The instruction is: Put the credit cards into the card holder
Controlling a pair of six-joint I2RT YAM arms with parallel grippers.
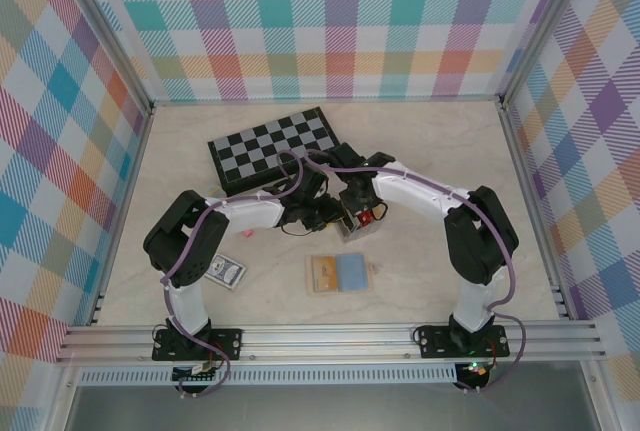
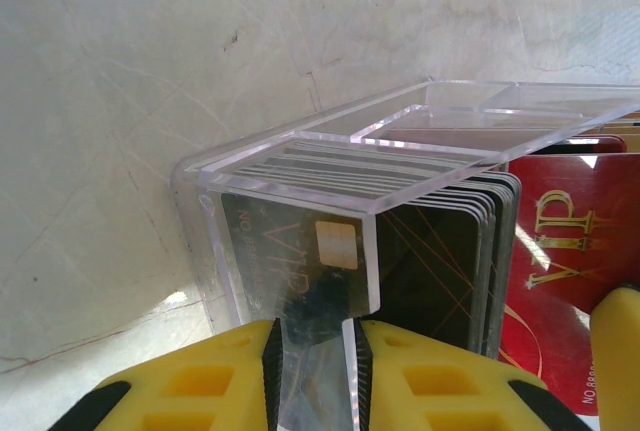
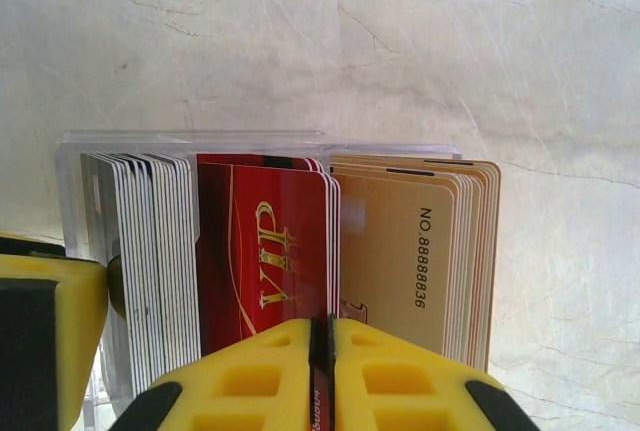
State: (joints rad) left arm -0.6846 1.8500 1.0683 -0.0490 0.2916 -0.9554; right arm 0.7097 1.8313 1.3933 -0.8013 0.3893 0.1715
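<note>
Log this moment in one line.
left gripper: shut on card holder | right gripper: shut on red card | black cards, gold cards: in holder

On worktop [image 1: 440, 151] centre sits card holder [image 2: 300, 138], credit cards [image 3: 260, 251] upright inside; chessboard [image 1: 275, 144] behind-left, wallet [image 1: 338, 273] just in front, card pack [image 1: 227, 273] front-left of it.

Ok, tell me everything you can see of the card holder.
The card holder is a small box of clear plastic, standing on the pale table between the arms. Its compartments hold upright stacks of black cards, red VIP cards and gold cards. The left gripper clamps one wall; the right gripper pinches one of the red ones.
</note>
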